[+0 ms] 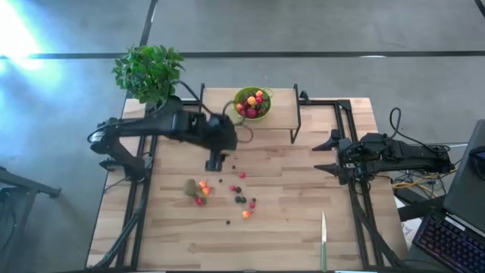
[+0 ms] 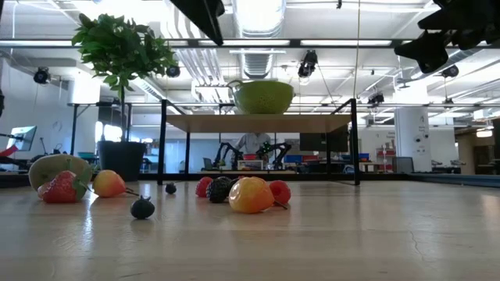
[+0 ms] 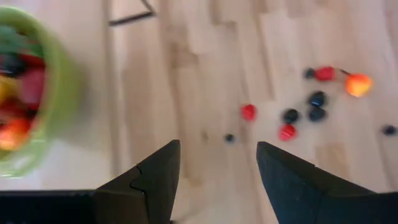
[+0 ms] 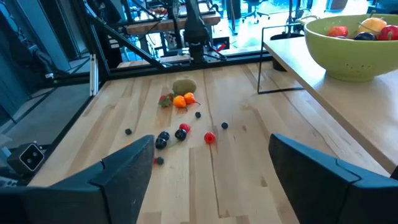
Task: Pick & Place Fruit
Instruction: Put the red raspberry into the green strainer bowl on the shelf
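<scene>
The left hand [image 1: 214,162] hangs over the middle of the wooden worktop [image 1: 288,227], just near of the raised shelf [image 1: 282,114] at the far edge, its two dark fingers [image 3: 155,180] apart with nothing between them; the right hand [image 1: 327,155] waits at the right edge of the worktop, its fingers [image 4: 124,171] spread wide and empty; on the shelf stands a lime-green bowl [image 1: 263,112] already holding several red, yellow and orange fruits [image 1: 252,101]; the rest of the fruit lies loose on the worktop, near of the left hand; a fuzzy brown kiwi [image 1: 191,186] sits to the left of the group, touching a small cluster of orange and red pieces [image 1: 202,189] just beside it; to the right of these a scatter of red and dark berries [image 1: 241,199] lies with an orange-yellow fruit [image 1: 246,214] at its near side; single dark berries [image 1: 227,222] lie apart from the group; a slim knife [image 1: 323,241] with a green handle lies at the near right of the worktop, well apart from the fruit; a potted green plant [image 1: 148,70] stands at the far left corner.
</scene>
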You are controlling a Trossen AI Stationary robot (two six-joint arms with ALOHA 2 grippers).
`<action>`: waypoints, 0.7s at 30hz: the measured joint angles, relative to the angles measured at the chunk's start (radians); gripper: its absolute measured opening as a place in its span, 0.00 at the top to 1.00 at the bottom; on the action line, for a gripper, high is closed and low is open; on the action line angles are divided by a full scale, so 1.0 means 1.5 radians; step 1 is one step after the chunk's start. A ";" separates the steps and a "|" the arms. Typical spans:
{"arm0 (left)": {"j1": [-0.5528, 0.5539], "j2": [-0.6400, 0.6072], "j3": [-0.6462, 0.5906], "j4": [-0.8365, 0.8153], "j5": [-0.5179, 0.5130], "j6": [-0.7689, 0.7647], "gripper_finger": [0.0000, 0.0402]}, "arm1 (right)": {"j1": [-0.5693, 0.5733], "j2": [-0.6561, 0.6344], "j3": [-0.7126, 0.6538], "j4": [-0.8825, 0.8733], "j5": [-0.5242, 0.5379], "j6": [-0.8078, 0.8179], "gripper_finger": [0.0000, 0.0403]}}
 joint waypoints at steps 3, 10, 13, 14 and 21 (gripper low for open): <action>-0.040 0.000 -0.029 0.000 0.000 -0.025 0.46 | 0.000 0.000 0.000 0.000 0.000 0.000 0.20; -0.097 0.000 -0.142 0.099 0.000 -0.010 0.46 | 0.000 0.000 0.000 0.000 0.000 0.000 0.14; -0.104 0.000 -0.197 0.165 -0.001 -0.009 0.46 | 0.000 0.000 0.000 0.000 0.000 0.000 0.12; -0.104 0.000 -0.214 0.179 0.000 -0.007 0.46 | 0.000 0.000 0.000 0.000 0.000 0.000 0.12; -0.104 0.000 -0.325 0.275 0.001 -0.006 0.46 | 0.000 0.000 0.000 0.000 0.000 0.000 0.12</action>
